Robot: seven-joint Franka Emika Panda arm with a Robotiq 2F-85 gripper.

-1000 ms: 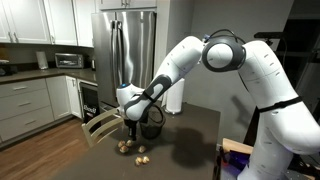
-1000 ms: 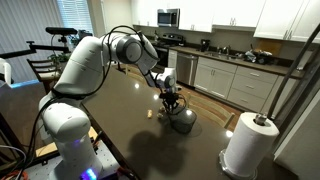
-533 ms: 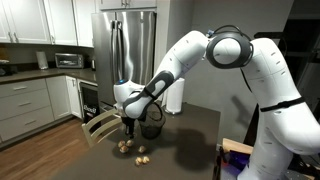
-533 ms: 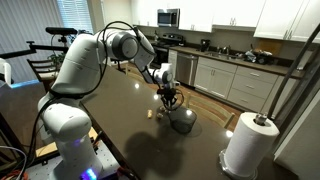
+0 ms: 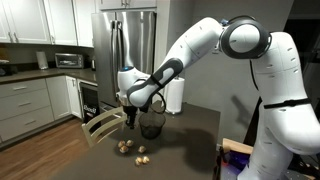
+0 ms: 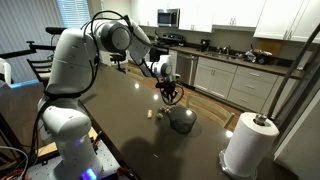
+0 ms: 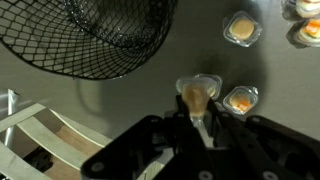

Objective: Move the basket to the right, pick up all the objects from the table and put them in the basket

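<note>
Slippage risk: gripper (image 7: 198, 110) fingers clamp one small pale tan lumpy piece (image 7: 197, 90); releasing short of the dark wire-mesh basket (image 7: 110, 40), far left, would likely drop it onto the dark matte table (image 7: 120, 100).

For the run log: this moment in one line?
gripper: shut on one piece, above table | basket: on table | other pieces: on table

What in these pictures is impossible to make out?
1. Inside of the basket: the wrist view's top edge cuts it off, and in both exterior views the dark mesh is too small.
2. How many tan pieces: the wrist view's right edge cuts some off.
3. The gripper and its hold on a piece: too small in an exterior view.
</note>
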